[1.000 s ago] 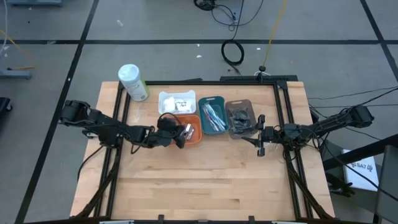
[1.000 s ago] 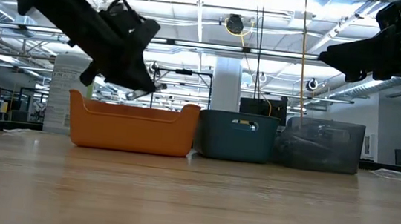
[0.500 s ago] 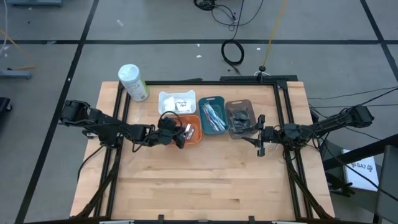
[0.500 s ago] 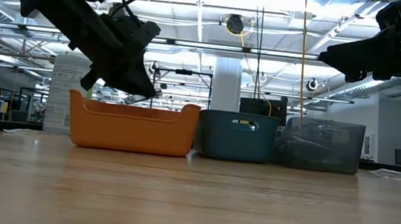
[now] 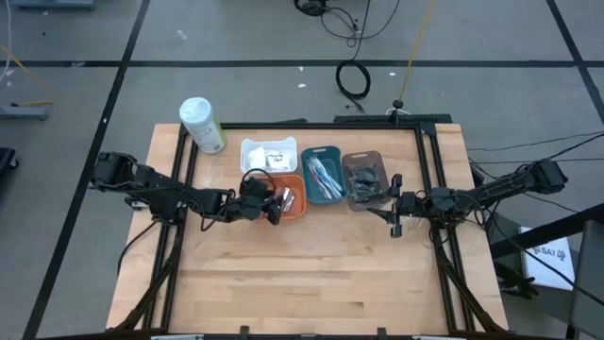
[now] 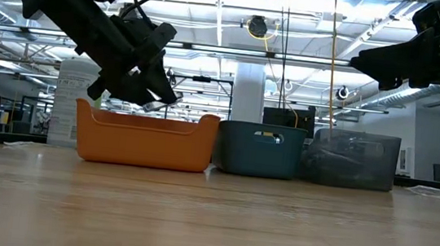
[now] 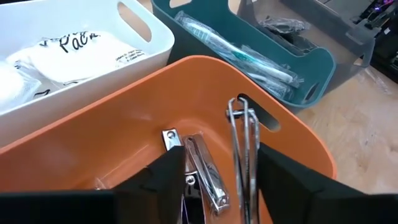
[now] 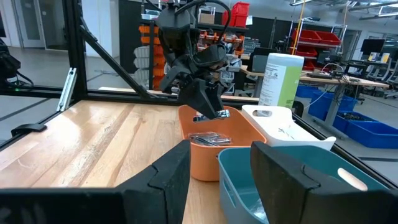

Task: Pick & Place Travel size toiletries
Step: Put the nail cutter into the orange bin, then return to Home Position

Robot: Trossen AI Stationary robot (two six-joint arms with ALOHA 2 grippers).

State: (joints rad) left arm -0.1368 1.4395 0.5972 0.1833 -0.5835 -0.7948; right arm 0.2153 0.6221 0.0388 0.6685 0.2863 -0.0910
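While the left gripper point(image 7: 217, 163) is hovering low over the orange tray point(image 7: 205, 68), its fingers point(image 7: 163, 180) are standing spread apart with nothing pinched between them. I'm reading this as the placing step just finishing: a release into the tray. The silvery toiletry piece point(image 7: 205, 173) is lying flat on the tray floor, right below the gap between the fingers, while a second thin wiry silvery piece point(image 7: 242, 140) is up at the fingertips, against the right-hand finger. Both have long axes roughly in line with the fingers' reach, their far ends pointing toward the tray wall nearest the teal tray point(image 7: 311, 81). I cannot tell whether the first piece is touching either finger. The next move is probably calling for a straight lift clear of the tray rim without dragging the piece, then heading to the next item. The right gripper point(image 5: 394, 208) is waiting by the grey tray point(image 5: 363, 179), fingers apart and empty. The white tray point(image 7: 155, 43) is sitting just behind the orange one
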